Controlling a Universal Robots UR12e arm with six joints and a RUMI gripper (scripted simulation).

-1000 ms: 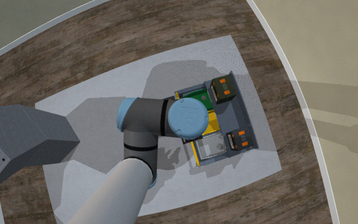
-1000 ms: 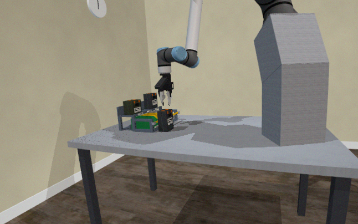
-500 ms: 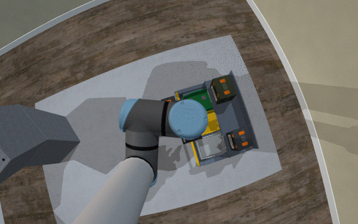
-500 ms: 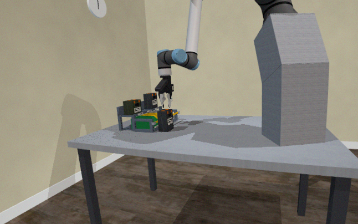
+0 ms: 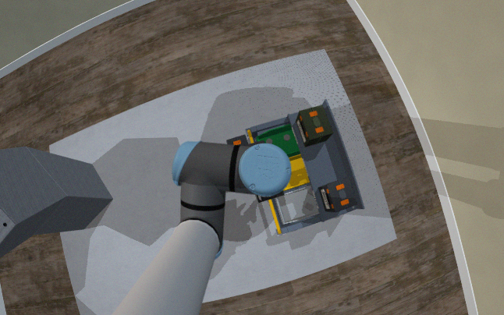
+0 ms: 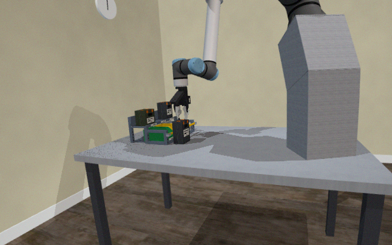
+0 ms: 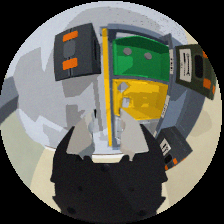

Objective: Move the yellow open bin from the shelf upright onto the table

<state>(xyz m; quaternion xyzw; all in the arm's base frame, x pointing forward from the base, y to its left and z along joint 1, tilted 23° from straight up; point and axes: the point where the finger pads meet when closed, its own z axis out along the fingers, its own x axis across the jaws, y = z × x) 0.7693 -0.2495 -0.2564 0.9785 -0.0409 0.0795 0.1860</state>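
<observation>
Yellow open bin (image 5: 298, 172) (image 6: 162, 125) (image 7: 142, 98) just beside the end effector (image 6: 181, 117) (image 7: 106, 114).

A Universal Robots arm (image 5: 160, 280) (image 6: 212, 33) pairs pale, tubular links with dark grey joints ringed in black and capped in light blue. Its black gripper (image 6: 181, 113) (image 7: 107, 109), angular and dotted with small round marks, ends in pale grey, tapering fingers; a white collar (image 6: 180, 82) sits above it.

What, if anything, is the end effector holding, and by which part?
Nothing is held: the end effector has its fingers apart, with an open gap between them.
</observation>
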